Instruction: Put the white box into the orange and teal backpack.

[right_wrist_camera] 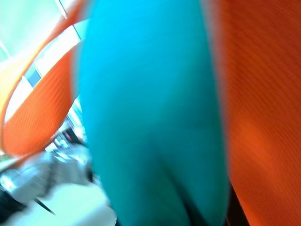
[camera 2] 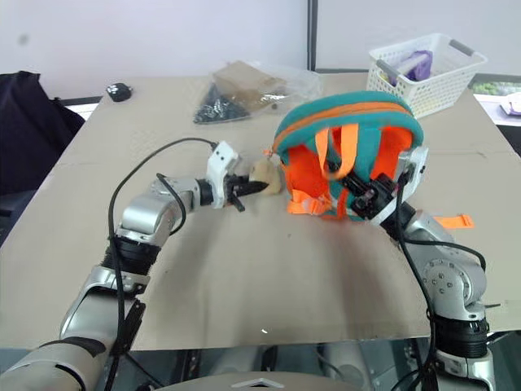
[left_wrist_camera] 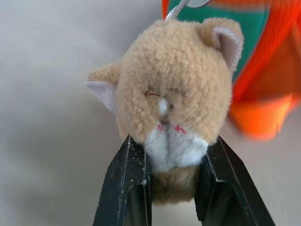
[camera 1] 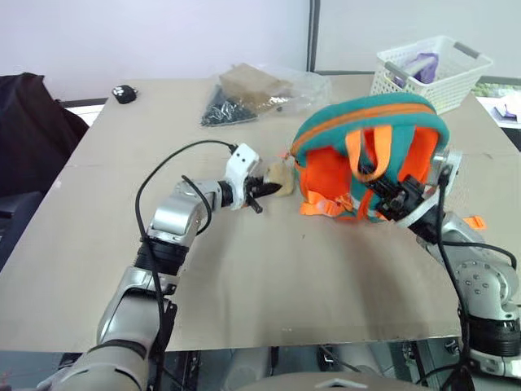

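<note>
The orange and teal backpack (camera 1: 370, 122) stands upright on the tan table, right of the middle, with its orange straps facing me. A tan plush charm (left_wrist_camera: 174, 103) hangs off its left side. My left gripper (camera 1: 264, 189) is shut on the lower part of this charm (camera 1: 281, 175), one black finger (left_wrist_camera: 127, 188) on each side. My right gripper (camera 1: 399, 195) is pressed into the backpack's strap side from the right and is shut on its fabric; teal and orange cloth (right_wrist_camera: 150, 117) lies right against it in the right wrist view. The white box is out of view.
A white lattice basket (camera 1: 431, 69) with a purple item stands at the back right. A clear plastic bag (camera 1: 252, 94) of dark and brown things lies at the back centre. A small black object (camera 1: 124, 94) sits far left. An orange strap end lies by my right arm.
</note>
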Robot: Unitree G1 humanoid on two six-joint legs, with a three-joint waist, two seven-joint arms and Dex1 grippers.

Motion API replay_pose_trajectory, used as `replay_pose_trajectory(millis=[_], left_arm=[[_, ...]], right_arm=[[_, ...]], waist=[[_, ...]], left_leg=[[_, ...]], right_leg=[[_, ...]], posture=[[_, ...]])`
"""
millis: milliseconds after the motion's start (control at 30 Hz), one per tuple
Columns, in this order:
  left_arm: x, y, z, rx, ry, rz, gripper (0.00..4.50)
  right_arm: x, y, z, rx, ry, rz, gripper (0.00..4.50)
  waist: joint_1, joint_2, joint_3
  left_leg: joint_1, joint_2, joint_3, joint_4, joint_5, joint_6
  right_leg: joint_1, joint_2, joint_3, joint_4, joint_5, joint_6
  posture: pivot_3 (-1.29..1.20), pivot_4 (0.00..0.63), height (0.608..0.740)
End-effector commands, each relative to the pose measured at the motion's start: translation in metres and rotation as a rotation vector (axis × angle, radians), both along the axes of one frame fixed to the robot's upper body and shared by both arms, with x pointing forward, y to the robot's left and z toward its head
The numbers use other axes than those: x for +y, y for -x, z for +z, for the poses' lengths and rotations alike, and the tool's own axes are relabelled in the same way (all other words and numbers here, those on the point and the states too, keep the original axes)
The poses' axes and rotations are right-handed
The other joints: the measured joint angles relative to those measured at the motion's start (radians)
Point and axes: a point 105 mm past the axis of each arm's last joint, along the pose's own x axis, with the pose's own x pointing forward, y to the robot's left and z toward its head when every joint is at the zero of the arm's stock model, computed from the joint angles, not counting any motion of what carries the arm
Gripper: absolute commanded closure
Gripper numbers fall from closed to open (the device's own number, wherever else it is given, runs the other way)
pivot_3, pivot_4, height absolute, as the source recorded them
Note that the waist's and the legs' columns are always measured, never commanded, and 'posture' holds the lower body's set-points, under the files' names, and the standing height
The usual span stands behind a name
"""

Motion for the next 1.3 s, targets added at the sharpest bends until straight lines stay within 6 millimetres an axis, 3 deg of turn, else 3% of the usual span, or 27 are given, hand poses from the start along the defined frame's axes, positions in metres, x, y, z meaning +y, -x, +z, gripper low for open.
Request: replay_pose_trajectory(millis=[33,167,267,367,467,567,733,900,933,1000,1167,1300], left_arm=[[0.003,-0.001,0.012,-0.054,-0.017,-0.004,3.98],[0.011,0.002,-0.017,0.03,-0.111,0.016,3.98],[0.034,0.02,-0.063,0.191,-0.282,0.031,3.98],[0.043,0.03,-0.08,0.255,-0.358,0.025,3.98],[0.036,0.025,-0.074,0.211,-0.33,0.035,3.98],[0.021,0.012,-0.05,0.134,-0.211,0.048,3.98],[0.013,0.013,-0.034,0.089,-0.141,0.016,3.98],[0.026,0.046,-0.029,0.092,-0.114,-0.108,1.6],[0.03,0.055,-0.029,0.087,-0.109,-0.14,1.15],[0.038,0.07,-0.029,0.076,-0.104,-0.178,0.03],[0.048,0.11,-0.027,0.06,-0.018,-0.212,0.03],[0.053,0.136,-0.042,0.07,-0.005,-0.139,0.03]], right_arm=[[-0.002,0.029,0.074,-0.216,-0.255,0.129,4.5],[-0.021,0.033,0.106,-0.278,-0.468,0.13,4.5],[-0.028,0.025,0.1,-0.256,-0.483,0.076,4.5],[-0.026,0.023,0.097,-0.24,-0.486,0.066,4.5],[-0.014,0.021,0.085,-0.218,-0.374,0.07,4.5],[-0.001,0.024,0.067,-0.193,-0.234,0.104,4.5],[0.01,0.042,0.023,-0.081,0.013,0.24,2.61],[-0.019,0.055,-0.053,0.07,0.444,0.233,0.33],[-0.028,0.058,-0.062,0.09,0.495,0.231,0.01],[-0.047,0.063,-0.078,0.123,0.592,0.223,0.0],[-0.094,0.063,-0.105,0.104,0.716,0.047,0.0],[-0.125,0.067,-0.13,0.1,0.738,-0.114,0.0]], waist=[[-0.004,0.0,0.0],[-0.004,0.0,0.0],[-0.007,0.0,0.0],[-0.005,0.0,-0.001],[-0.001,0.0,-0.001],[0.007,0.001,-0.002],[0.011,0.001,-0.002],[0.006,0.0,-0.002],[0.004,0.0,-0.002],[0.003,0.0,-0.002],[0.014,-0.002,-0.001],[0.017,-0.002,-0.001]], left_leg=[[0.0,0.0,0.0,-0.001,0.0,0.0],[-0.005,0.0,-0.002,-0.004,0.0,0.0],[-0.014,-0.001,-0.003,-0.002,0.0,0.0],[-0.014,-0.001,-0.003,-0.002,-0.001,0.001],[-0.013,-0.002,-0.003,-0.002,-0.001,0.001],[-0.008,-0.002,-0.003,-0.002,-0.002,0.003],[-0.008,-0.002,-0.003,0.0,-0.001,0.002],[-0.008,-0.001,-0.002,-0.002,-0.001,0.003],[-0.008,-0.001,-0.001,-0.002,-0.001,0.003],[-0.008,0.0,0.001,-0.002,-0.002,0.003],[-0.007,0.0,0.0,-0.001,-0.002,0.003],[-0.006,0.001,0.0,-0.002,-0.002,0.003]], right_leg=[[0.0,0.0,0.0,0.0,0.0,0.0],[-0.004,-0.001,-0.002,-0.003,0.0,0.0],[-0.013,-0.002,-0.003,-0.004,0.0,0.0],[-0.012,-0.003,-0.004,-0.005,0.0,0.0],[-0.011,-0.003,-0.003,-0.003,0.0,0.0],[-0.006,-0.003,-0.003,-0.002,0.0,0.0],[-0.006,-0.003,-0.004,-0.001,0.0,0.0],[-0.006,-0.002,-0.003,-0.003,0.0,0.001],[-0.006,-0.001,-0.003,-0.003,0.0,0.001],[-0.007,-0.001,-0.001,-0.003,0.0,0.001],[-0.005,-0.002,-0.002,-0.005,0.0,0.001],[-0.003,-0.002,-0.002,-0.007,0.0,0.001]], posture=[[0.0,0.15,0.725],[0.0,0.15,0.725],[0.0,0.15,0.725],[0.0,0.15,0.725],[0.0,0.15,0.725],[0.0,0.15,0.725],[0.0,0.15,0.725],[0.0,0.15,0.725],[0.0,0.15,0.725],[0.0,0.15,0.725],[0.0,0.15,0.725],[0.0,0.15,0.725]])
